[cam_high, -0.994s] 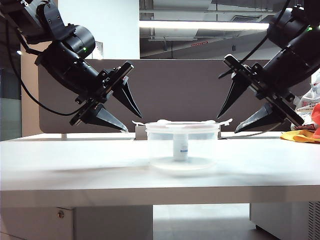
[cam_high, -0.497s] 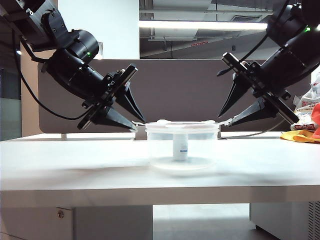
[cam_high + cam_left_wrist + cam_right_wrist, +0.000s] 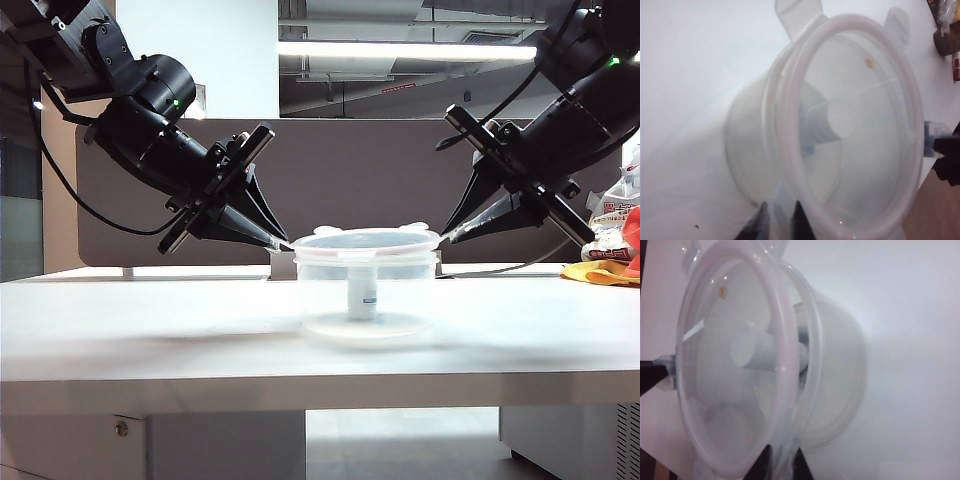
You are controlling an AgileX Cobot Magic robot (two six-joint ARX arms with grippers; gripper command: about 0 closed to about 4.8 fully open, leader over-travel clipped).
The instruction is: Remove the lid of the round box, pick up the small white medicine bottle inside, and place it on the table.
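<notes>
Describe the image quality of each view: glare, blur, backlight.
Exterior view: sharp, a bright ceiling strip light backlights both dark arms. Left wrist view: table washed out, lid soft and hazy. Right wrist view: likewise overexposed, with small specular glints on the lid's rim.

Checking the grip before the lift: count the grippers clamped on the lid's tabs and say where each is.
2. The left gripper pinches a tab at the lid's left edge; the right gripper pinches one at its right edge. Both are shut over the box, bottle inside.

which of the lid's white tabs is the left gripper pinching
The tab at the lid edge on the exterior view's left; the left gripper clamps it, the right gripper the opposite one.
</notes>
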